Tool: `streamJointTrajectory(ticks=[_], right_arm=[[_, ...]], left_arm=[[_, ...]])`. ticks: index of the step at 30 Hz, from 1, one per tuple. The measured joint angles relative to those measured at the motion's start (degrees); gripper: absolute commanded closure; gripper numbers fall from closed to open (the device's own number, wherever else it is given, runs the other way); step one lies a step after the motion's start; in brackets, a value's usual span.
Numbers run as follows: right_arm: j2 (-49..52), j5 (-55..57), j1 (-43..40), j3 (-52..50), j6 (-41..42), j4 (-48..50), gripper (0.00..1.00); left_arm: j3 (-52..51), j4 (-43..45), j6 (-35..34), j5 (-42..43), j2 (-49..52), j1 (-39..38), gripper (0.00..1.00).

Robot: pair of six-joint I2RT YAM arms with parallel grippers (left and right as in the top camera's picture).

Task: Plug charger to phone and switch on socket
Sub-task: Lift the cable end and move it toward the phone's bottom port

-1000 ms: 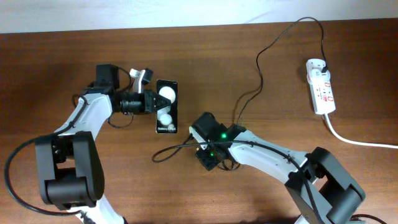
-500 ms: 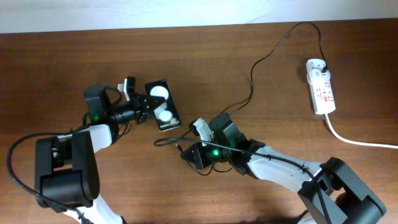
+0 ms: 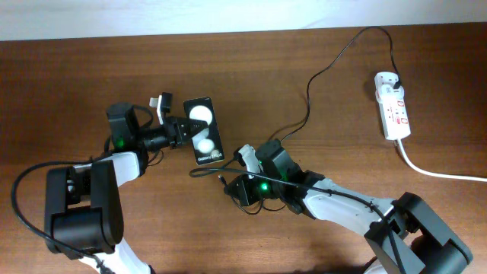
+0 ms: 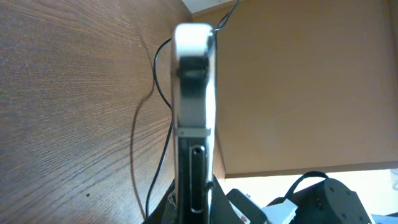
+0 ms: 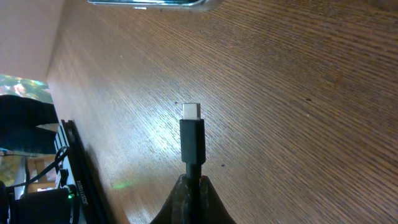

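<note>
The left gripper point(image 3: 176, 131) clamps the glossy black rectangular phone point(image 3: 204, 131) at mid-table while the right gripper point(image 3: 230, 185) — pinched shut on the thin black charger cable point(image 3: 308, 114) behind its connector tip point(image 5: 191, 127) — must next, it seems, align tip with port.

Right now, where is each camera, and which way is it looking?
Overhead: above the table, facing straight down; the left gripper holds the phone, the right gripper holds the cable, power strip at one side.
Left wrist: on the left arm, faces along its fingers at the phone's thin edge.
Right wrist: on the right arm, faces along its fingers at the cable's end.
Shared: both wrist views show the phone.
</note>
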Motion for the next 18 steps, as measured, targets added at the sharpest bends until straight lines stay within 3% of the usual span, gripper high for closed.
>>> streamJointTrajectory(ticks=[6, 18], right_arm=[[0.0, 0.24, 0.0, -0.17, 0.0, 4.79, 0.96], [0.0, 0.74, 0.0, -0.2, 0.02, 8.96, 0.96]], left_arm=[[-0.02, 0.24, 1.84, -0.07, 0.0, -0.74, 1.0], [-0.07, 0.22, -9.44, -3.54, 0.0, -1.07, 1.0]])
